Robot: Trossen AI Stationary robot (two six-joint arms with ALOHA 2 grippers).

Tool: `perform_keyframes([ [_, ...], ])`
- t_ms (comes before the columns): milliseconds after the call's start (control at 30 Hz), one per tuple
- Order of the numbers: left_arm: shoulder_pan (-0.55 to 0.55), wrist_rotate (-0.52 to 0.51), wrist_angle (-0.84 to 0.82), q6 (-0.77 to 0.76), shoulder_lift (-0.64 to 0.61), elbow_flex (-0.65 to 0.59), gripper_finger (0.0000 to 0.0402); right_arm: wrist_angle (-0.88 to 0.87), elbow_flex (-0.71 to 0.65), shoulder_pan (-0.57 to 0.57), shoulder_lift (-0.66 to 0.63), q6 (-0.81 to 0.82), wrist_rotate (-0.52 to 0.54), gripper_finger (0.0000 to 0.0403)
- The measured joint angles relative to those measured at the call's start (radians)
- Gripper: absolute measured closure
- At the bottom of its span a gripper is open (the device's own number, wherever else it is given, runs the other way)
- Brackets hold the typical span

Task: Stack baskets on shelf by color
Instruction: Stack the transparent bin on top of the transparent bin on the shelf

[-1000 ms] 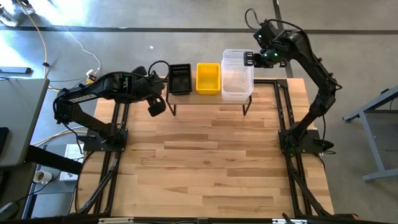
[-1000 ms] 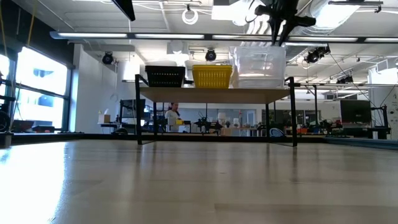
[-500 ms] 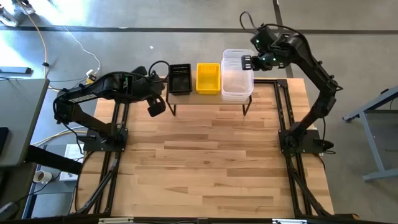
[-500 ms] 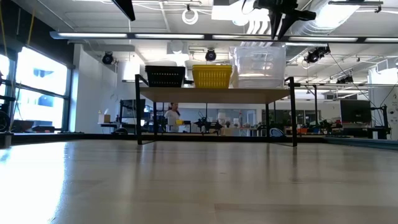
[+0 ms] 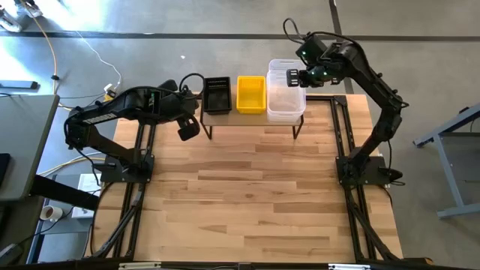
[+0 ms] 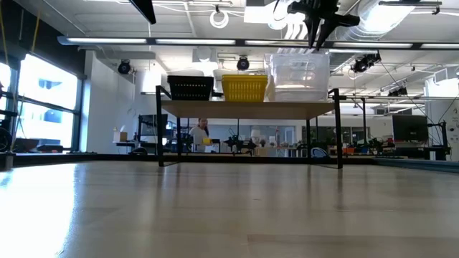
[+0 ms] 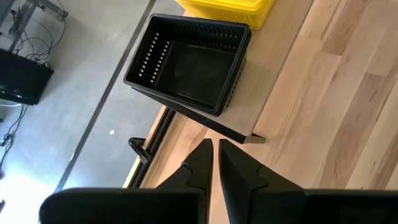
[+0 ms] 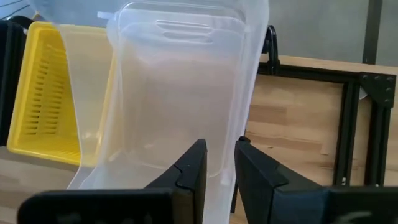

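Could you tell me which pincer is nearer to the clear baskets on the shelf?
Right. The right pincer hangs directly over the clear baskets; the left pincer waits off the shelf's opposite end, beside the black basket.

The right arm reaches up and inward from its base at the table's right side, elbow raised, wrist bent back toward the left. The right gripper (image 5: 291,77) hangs high at the far edge, fingers (image 8: 189,171) parted by a narrow gap with nothing between them. The left arm lies folded low at the table's left side, forearm stretched rightward. The left gripper (image 5: 187,127) points down, its fingers (image 7: 200,163) closed together and empty.
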Motion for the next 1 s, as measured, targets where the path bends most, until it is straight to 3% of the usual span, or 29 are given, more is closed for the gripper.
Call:
perform_keyframes([
  [333,0.000,0.000,0.000,0.000,0.000,0.000,0.0383,0.000,0.000,0.034,-0.060,-0.037,0.015,0.0336],
  [800,0.000,-0.001,0.000,-0.001,0.000,0.000,0.0383,0.001,-0.004,0.143,-0.121,-0.046,0.177,0.0336],
  [1000,0.000,-0.002,0.000,-0.007,0.000,0.000,0.0383,-0.001,-0.200,0.145,-0.187,-0.004,0.188,0.0336],
])
